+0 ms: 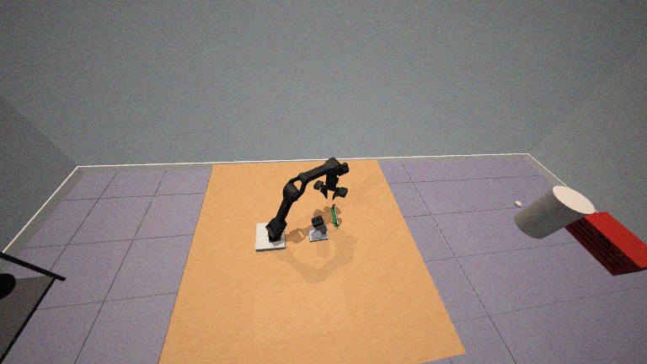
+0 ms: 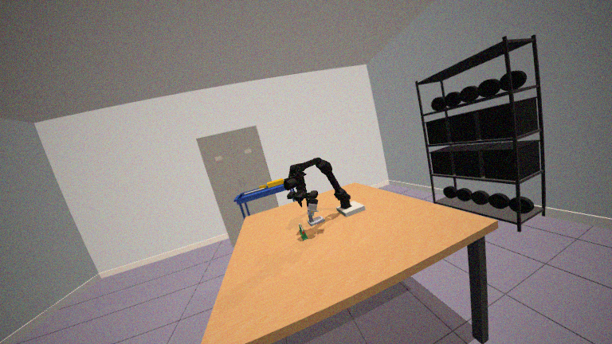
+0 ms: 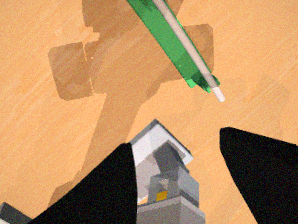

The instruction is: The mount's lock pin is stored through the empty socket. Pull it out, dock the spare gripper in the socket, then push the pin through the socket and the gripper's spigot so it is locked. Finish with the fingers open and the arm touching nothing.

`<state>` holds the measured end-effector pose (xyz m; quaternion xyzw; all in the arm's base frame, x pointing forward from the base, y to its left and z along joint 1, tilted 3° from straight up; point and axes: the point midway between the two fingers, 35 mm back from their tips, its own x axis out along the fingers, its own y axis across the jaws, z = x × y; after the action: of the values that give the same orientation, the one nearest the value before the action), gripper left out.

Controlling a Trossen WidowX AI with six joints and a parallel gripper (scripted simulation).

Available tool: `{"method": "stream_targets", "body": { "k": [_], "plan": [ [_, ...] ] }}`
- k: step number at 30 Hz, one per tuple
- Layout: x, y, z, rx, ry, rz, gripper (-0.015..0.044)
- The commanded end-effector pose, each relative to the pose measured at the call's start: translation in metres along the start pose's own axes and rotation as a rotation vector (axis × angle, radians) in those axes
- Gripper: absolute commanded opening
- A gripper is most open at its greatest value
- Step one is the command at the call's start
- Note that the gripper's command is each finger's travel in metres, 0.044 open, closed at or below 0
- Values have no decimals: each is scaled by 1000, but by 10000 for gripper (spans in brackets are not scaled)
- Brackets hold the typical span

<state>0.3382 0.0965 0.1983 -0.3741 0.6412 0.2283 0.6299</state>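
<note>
The pincer (image 1: pixel 330 197) (image 2: pixel 300 204) (image 3: pixel 176 145) has its fingers part-way apart, with nothing between them. It points down, above the table (image 1: pixel 271 307) (image 2: pixel 363 256) (image 3: pixel 30 75). The pin (image 1: pixel 333 210) (image 2: pixel 300 228) (image 3: pixel 187 50) lies along the green holder (image 1: pixel 335 220) (image 2: pixel 304 234) (image 3: pixel 165 37), one tip projecting past its end. The spare gripper (image 1: pixel 317 221) (image 2: pixel 312 200) sits on the stand (image 1: pixel 312 237) (image 2: pixel 316 220) (image 3: pixel 150 142) and appears docked; full seating cannot be confirmed.

Likely step: collect the pin.

Risks:
- Off-centre descent may make one finger strike the holder and tip it.
- The pin runs oblique to the fingers; closing without alignment may twist or drop it.
- A low traverse may knock the spare gripper loose.
- If the holes are misaligned, the pin may jam during insertion.

Clearance: the stand is near the holder, so the tighter room is between them. The side of the holder away from the stand offers more room. Both stand well inside the table edges.
</note>
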Motion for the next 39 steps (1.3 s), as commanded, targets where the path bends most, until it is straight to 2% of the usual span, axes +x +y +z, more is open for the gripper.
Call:
{"method": "stream_targets", "body": {
  "k": [1,14,29,39],
  "plan": [
    [39,-46,21,-414,70,8,180],
    [43,-50,20,-428,74,9,180],
    [113,-42,26,-523,106,12,180],
    [125,-41,28,-524,107,12,180]
  ]
}}
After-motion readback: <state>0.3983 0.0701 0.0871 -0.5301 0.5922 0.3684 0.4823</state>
